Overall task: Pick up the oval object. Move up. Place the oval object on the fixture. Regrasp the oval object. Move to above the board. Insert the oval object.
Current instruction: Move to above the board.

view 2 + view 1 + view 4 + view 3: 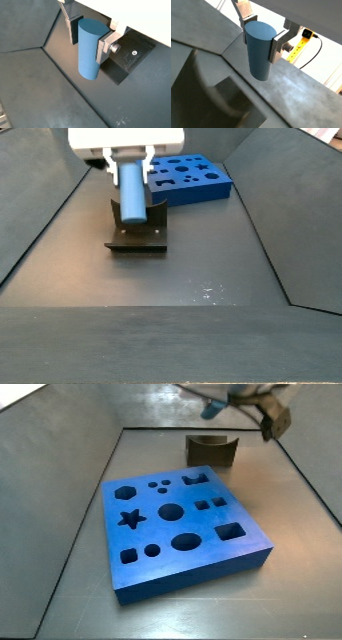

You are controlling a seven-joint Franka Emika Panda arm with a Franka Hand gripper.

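The smooth blue oval-ended peg, the oval object (131,190), hangs tilted in the air, clamped near its top between the 2 flat silver fingers (276,48) of the white-bodied gripper (88,34); its lower end is free in both wrist views. Below and behind it in a side view stands the dark fixture (138,230) on the grey floor. Beyond that lies the large blue board (177,529) with its many cut-out holes.

dark grey floor (201,258), sloped grey walls (40,208)
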